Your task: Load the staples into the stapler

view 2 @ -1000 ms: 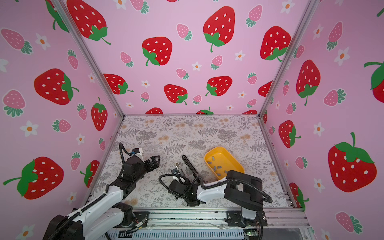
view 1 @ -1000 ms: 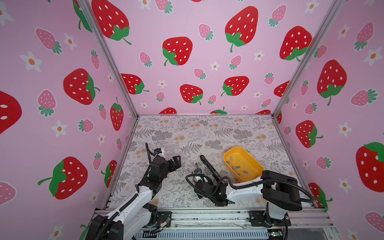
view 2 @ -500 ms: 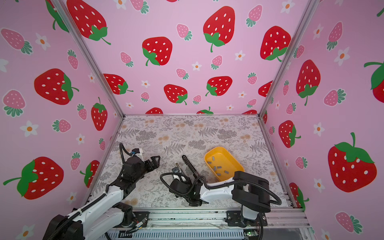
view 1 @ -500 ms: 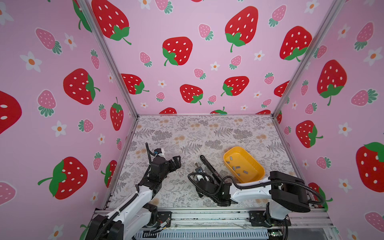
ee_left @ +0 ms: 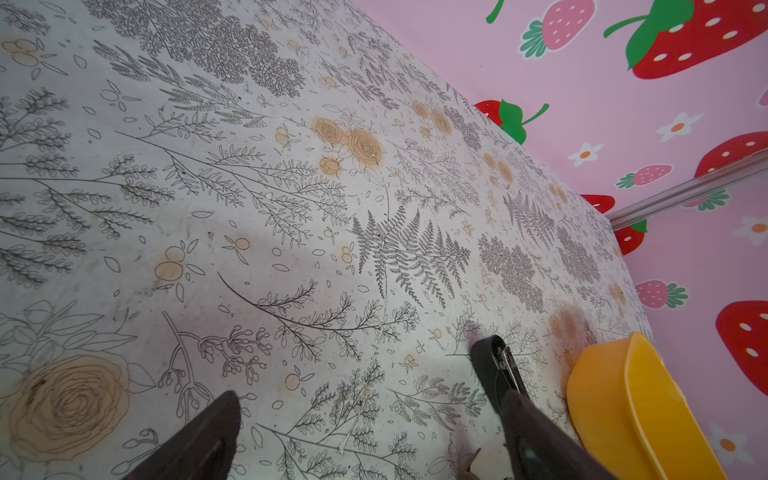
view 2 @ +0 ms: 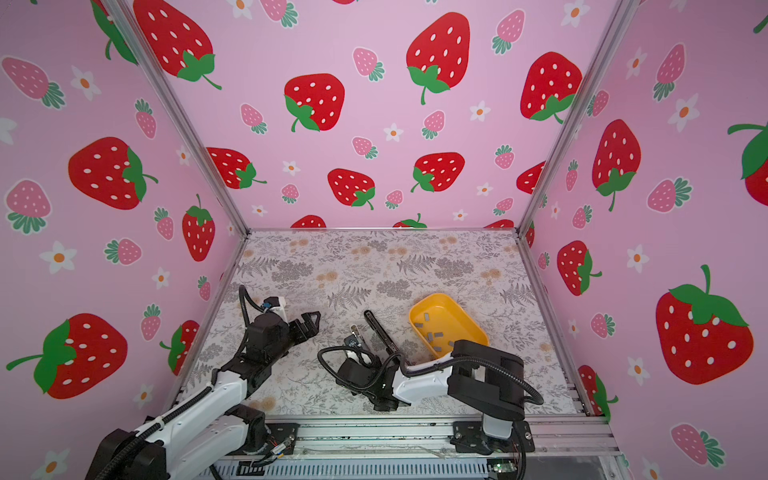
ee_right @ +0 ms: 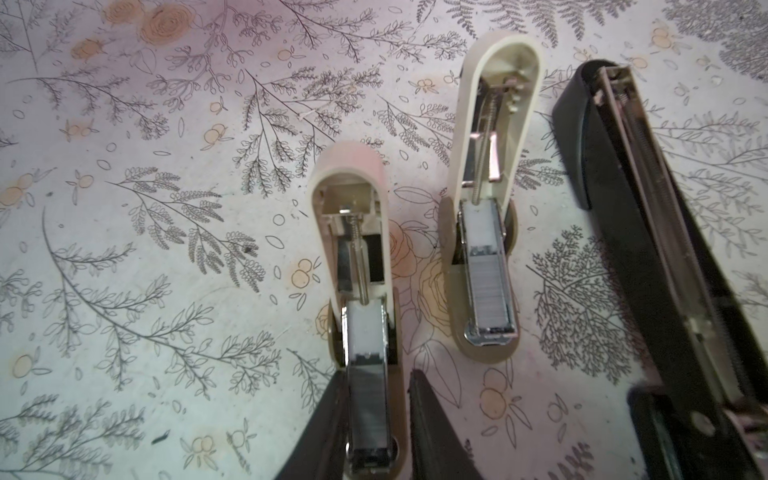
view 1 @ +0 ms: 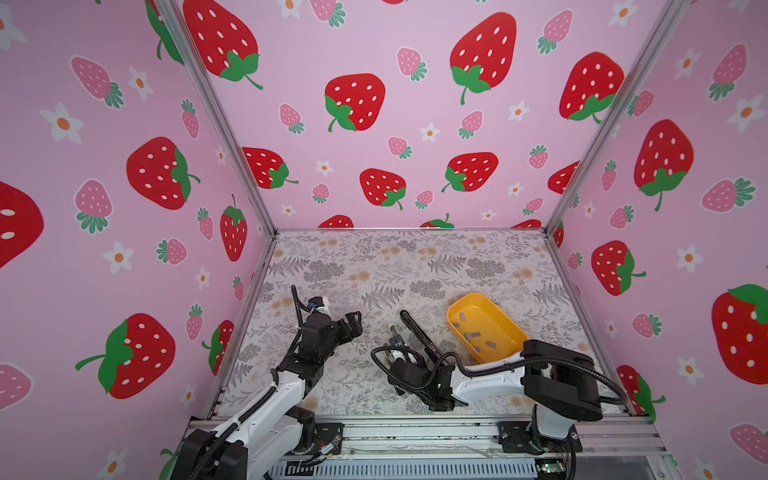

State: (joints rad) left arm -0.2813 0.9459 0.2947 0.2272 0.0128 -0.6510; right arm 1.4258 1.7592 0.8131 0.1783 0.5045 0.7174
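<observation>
In the right wrist view, three opened staplers lie side by side on the floral mat. My right gripper [ee_right: 374,432] is shut on the magazine of one small beige stapler [ee_right: 353,232], and grey staples [ee_right: 368,411] lie in its channel. A second beige stapler [ee_right: 486,266] beside it also carries staples. Beyond that lies the long black stapler [view 1: 419,338], its rail bare. Loose staples [view 1: 473,334] lie in the yellow tray [view 1: 505,328]. In both top views my left gripper [view 1: 351,324] hangs open, left of the staplers, with nothing in it.
The yellow tray [view 2: 471,322] stands at the right, close behind my right arm's forearm [view 2: 419,380]. Pink strawberry walls enclose the mat on three sides. An aluminium rail [view 1: 415,434] runs along the front edge.
My right arm's elbow has swayed slightly right and come back, while its gripper stays at the beige stapler. The left arm has not moved.
</observation>
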